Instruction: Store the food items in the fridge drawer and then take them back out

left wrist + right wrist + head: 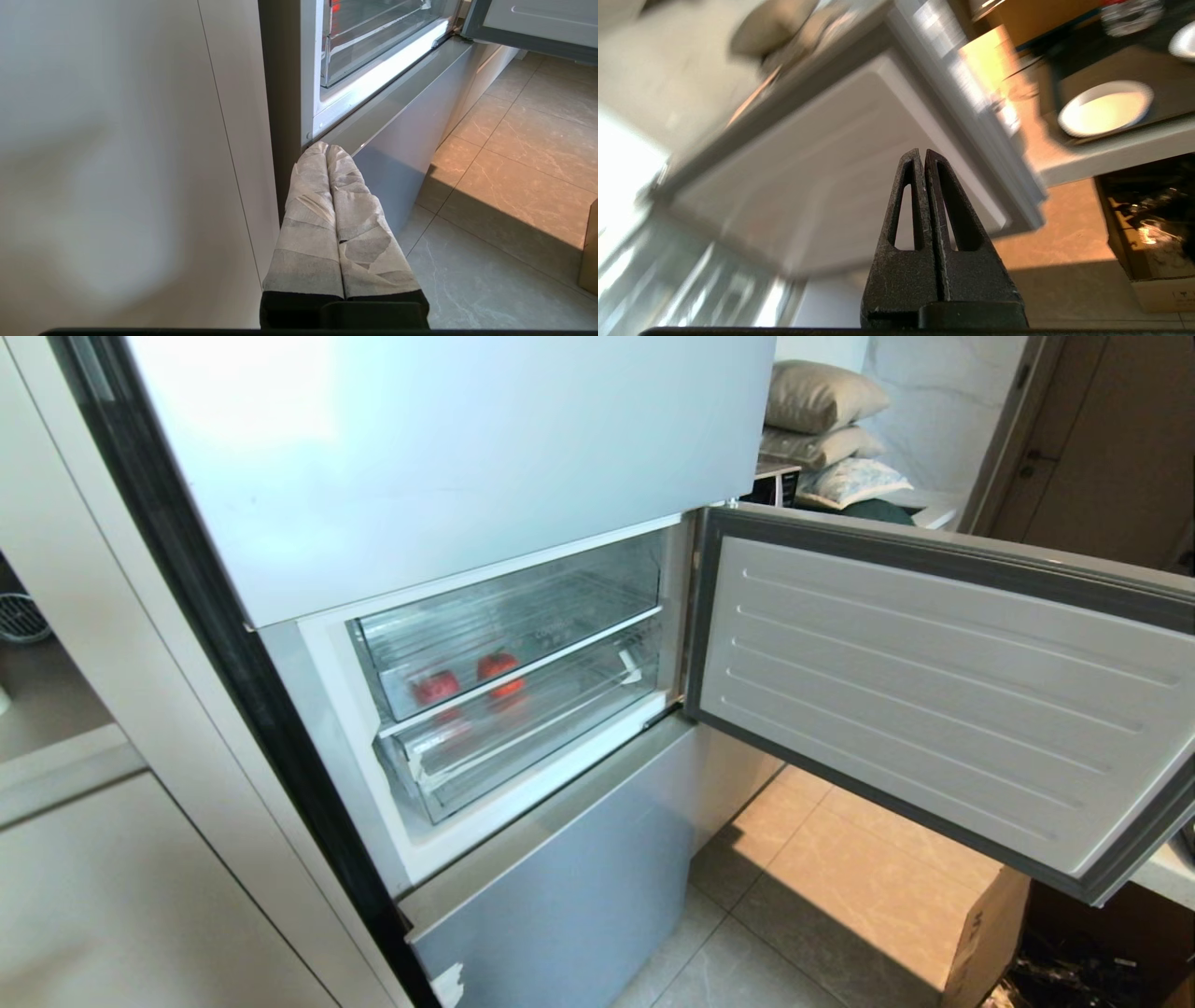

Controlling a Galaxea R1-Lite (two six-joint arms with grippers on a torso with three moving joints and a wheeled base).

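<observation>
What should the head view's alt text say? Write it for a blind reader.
Two red fruits sit inside a clear fridge drawer, pushed in, its compartment door swung open to the right. Pillows are stacked behind; a cardboard box stands on the tiled floor.

open door (943, 700) cut off at right, cardboard box (985, 938) partly hidden

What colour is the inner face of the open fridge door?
White, ribbed inner panel of the open fridge door with a grey gasket frame; clearest in the head view.
</observation>
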